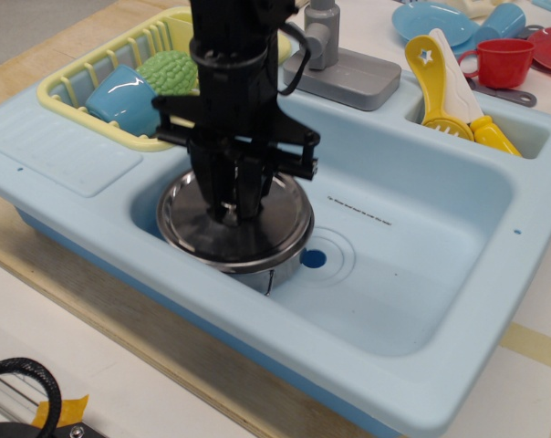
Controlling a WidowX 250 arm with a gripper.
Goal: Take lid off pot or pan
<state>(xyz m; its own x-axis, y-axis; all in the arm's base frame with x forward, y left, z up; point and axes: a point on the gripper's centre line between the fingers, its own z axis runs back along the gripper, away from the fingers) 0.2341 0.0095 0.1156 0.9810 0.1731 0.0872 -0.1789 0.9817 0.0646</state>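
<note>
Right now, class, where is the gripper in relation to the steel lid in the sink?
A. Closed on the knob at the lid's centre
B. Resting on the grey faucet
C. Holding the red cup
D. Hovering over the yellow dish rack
A. The gripper is closed at the centre of the lid, where the knob sits, above the pot in the sink.

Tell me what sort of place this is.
Likely a toy kitchen: a light-blue plastic sink with a grey faucet, a yellow dish rack, and bright plastic utensils.
</note>
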